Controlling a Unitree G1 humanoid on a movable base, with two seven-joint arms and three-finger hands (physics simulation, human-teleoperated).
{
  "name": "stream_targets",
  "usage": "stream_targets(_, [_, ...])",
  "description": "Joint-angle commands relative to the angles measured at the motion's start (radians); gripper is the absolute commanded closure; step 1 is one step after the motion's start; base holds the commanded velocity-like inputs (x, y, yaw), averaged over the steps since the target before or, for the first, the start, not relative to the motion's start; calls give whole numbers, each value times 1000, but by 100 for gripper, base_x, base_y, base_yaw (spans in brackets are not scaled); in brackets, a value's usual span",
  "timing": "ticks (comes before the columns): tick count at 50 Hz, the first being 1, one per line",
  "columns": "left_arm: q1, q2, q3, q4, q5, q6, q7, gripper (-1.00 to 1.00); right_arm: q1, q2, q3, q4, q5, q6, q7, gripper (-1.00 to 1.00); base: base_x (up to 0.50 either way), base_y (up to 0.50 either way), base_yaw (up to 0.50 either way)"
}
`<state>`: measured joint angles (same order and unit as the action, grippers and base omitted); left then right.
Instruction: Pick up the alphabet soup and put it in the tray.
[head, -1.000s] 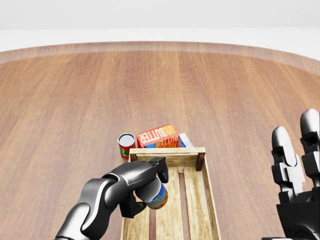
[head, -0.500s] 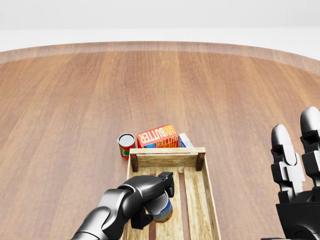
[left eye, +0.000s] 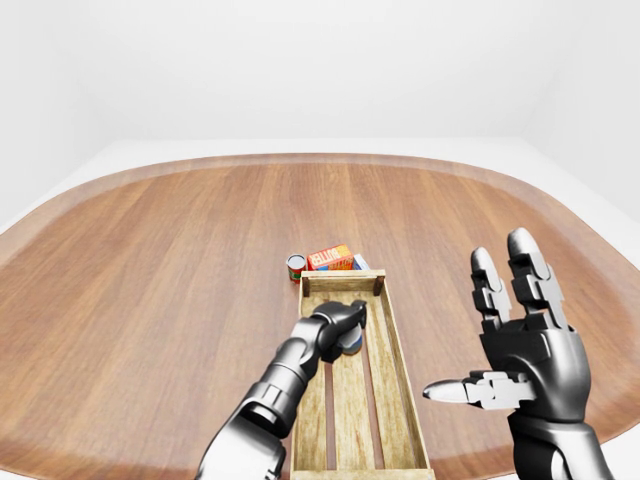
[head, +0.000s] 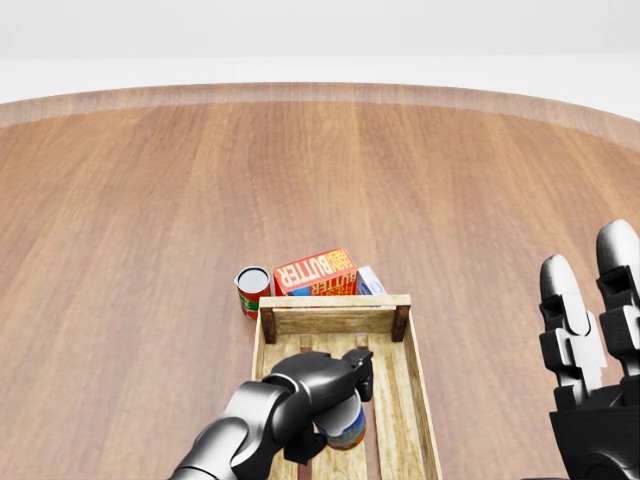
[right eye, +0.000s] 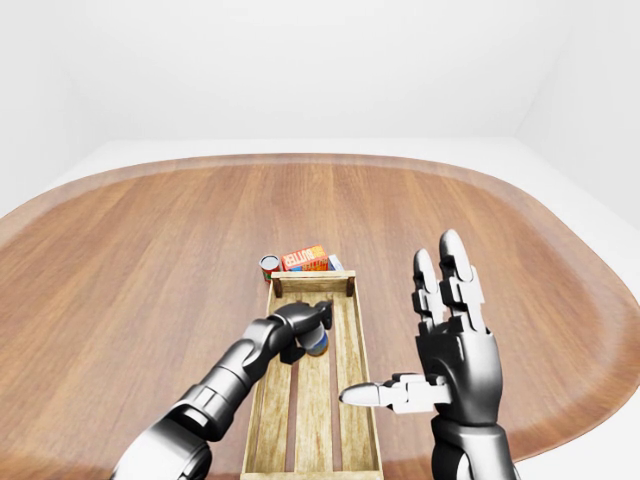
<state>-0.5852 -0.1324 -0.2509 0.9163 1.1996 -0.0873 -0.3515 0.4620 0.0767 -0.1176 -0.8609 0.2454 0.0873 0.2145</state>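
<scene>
My left hand (head: 322, 392) grips the soup can (head: 343, 428) over the tray (head: 413, 385) slats, held low so it drops in w/o tipping. Right hand (left eye: 525, 345) spread wide, idle.

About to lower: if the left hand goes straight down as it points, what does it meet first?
Likely the tray slats: left hand holds the can over them, nothing between. Height unclear.

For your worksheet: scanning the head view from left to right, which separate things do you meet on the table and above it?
Red can → butter box → right robot hand. The tray, the left robot hand and its can overlap these in the order, so they are left out.
</scene>
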Motion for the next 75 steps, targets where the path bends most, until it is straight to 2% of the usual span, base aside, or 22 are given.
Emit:
stream_targets(1, [-28, -15, 7, 56, 52, 0, 46, 100, 5, 2, -2, -3, 3, 0, 2, -100, 0, 0, 0])
stream_targets(13, [-72, -23, 12, 158, 69, 0, 82, 100, 12, 5, -2, -9, 5, 0, 6, -100, 0, 0, 0])
stream_targets(43, [-131, -29, 27, 265, 32, 0, 105, 97, 12, 6, -4, -26, 4, 0, 5, -100, 0, 0, 0])
stream_targets(44, [-130, -30, 26, 272, 32, 0, 108, 93, 13, 7, -2, -27, 3, 0, 5, -100, 0, 0, 0])
stream_targets(45, [-133, -31, 25, 282, 34, 0, 119, 11, 15, 7, -1, -28, 2, 0, 5, -100, 0, 0, 0])
stream_targets(46, [-137, -31, 26, 290, 35, 0, 124, -100, 16, 6, -2, -31, 3, 0, 5, -100, 0, 0, 0])
stream_targets(64, [-125, -32, 22, 262, 36, 0, 118, -100, 37, 12, 4, -27, 3, 0, 15, -100, 0, 0, 0])
stream_targets(71, [-130, -13, 41, 154, 9, 0, 95, -100, 39, 6, 14, -15, 2, 0, 12, -100, 0, 0, 0])
stream_targets(74, [-110, 2, 45, 42, -5, 0, 44, -100, 38, 4, 15, -9, 3, 0, 10, -100, 0, 0, 0])
stream_targets(75, [-101, 15, 62, -67, -24, 0, 0, -100, 37, 3, 15, -8, 4, 0, 10, -100, 0, 0, 0])
